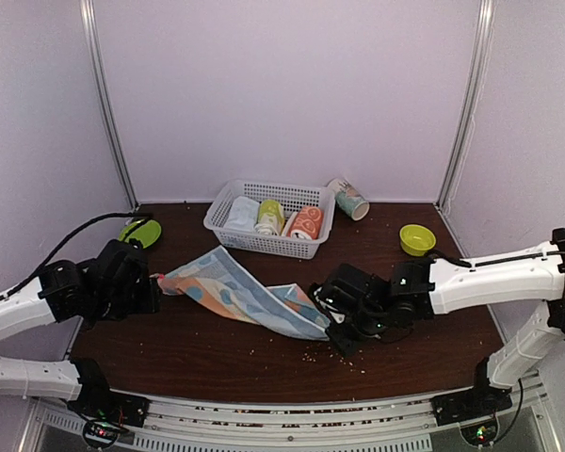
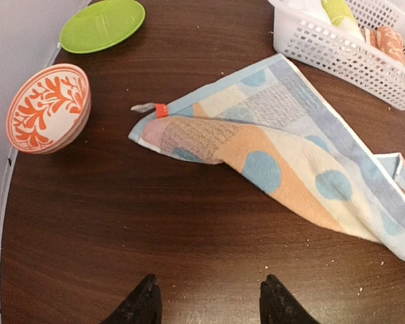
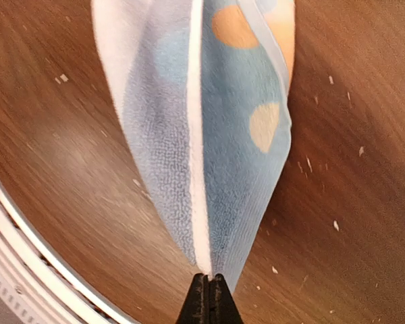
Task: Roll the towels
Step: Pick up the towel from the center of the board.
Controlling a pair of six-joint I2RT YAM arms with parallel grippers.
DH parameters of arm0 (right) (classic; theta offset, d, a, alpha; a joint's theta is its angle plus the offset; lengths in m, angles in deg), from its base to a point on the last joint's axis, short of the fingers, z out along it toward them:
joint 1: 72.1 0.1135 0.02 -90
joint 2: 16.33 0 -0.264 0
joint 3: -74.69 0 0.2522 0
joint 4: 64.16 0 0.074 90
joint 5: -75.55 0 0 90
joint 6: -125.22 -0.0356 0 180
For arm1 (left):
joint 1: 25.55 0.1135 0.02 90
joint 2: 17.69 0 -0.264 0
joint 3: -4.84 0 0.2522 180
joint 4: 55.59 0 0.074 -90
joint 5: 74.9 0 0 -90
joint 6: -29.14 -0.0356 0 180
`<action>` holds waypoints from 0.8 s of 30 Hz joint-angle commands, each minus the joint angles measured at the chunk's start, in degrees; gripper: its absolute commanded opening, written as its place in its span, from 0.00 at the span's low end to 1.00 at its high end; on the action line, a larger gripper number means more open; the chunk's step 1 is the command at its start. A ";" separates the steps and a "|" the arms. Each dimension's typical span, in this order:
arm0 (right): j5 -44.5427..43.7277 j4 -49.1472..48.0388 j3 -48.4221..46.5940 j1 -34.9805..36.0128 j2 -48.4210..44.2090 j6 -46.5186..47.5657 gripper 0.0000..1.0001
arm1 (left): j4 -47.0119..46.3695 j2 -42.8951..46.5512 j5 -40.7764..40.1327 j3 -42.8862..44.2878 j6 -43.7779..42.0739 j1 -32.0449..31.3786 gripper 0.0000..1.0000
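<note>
A: What is the right gripper [image 3: 209, 300] doing?
B: It is pinching one corner of the towel [image 3: 202, 135]. Its jaws are pressing fully together on the cloth, low over the table [image 1: 217, 353], near the front edge.
A: And the left gripper [image 2: 209, 287]?
B: Its jaws are standing apart and gripping nothing. It is hovering over bare table, just short of the towel's other end, and it is not touching it.
A: How is the towel lying?
B: It is stretching across the middle of the table between the two grippers, partly folded over. It is showing light blue with orange and white spots, and a peach patchwork side. A small red tag [image 2: 160, 110] is sticking out at the left end.
A: What is sitting farther back?
B: A patterned bowl [image 2: 47, 108] and a green plate [image 2: 101, 23] are sitting at the far left. A white basket [image 1: 228, 229] is standing behind the towel, holding white, green and orange things [image 1: 269, 217]. A cup [image 1: 348, 199] is lying on its side at the back, and a yellow bowl [image 1: 417, 239] is sitting to the right.
</note>
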 commanded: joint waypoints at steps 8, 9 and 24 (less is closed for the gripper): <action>4.51 -7.23 20.98 1.18 -11.79 -9.53 0.00 | -13.41 -22.03 7.58 9.52 -5.25 1.40 0.52; 5.21 -7.71 21.73 1.38 -12.15 -9.56 0.00 | -13.81 -24.28 8.21 11.17 -5.80 1.59 0.53; 15.61 -5.64 21.65 18.72 -8.51 -9.24 0.00 | -15.84 -53.40 18.74 33.31 -10.43 0.09 0.64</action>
